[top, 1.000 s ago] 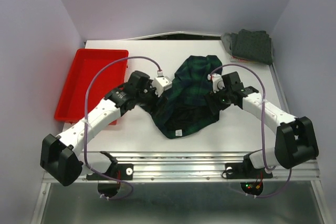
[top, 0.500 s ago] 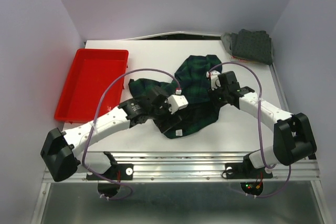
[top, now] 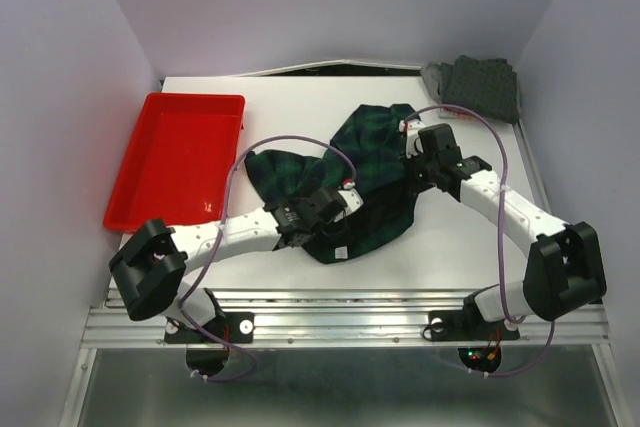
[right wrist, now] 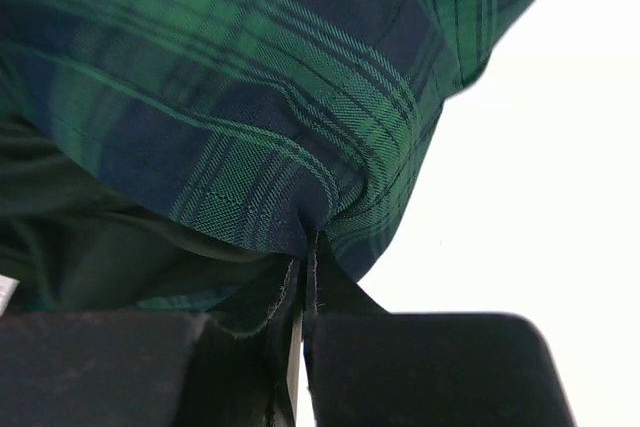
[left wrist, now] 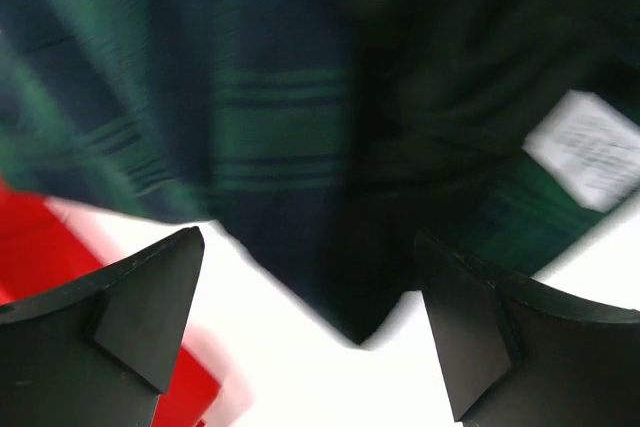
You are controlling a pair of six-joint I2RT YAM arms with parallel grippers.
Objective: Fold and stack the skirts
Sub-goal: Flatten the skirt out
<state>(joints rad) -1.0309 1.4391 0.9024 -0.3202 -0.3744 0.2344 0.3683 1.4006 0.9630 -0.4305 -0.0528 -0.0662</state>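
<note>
White table [top: 270,107], right hand [right wrist: 303,292] newly tight on plaid skirt [right wrist: 250,97] (left hand [left wrist: 305,247] wide)

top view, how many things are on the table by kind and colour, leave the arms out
plaid skirt: 1
charcoal dotted skirt: 1
grey skirt (only an edge shows at the dotted one's left): 1
red tray: 1
red-patterned cloth (only an edge shows under the dotted one): 1
total: 5
</note>
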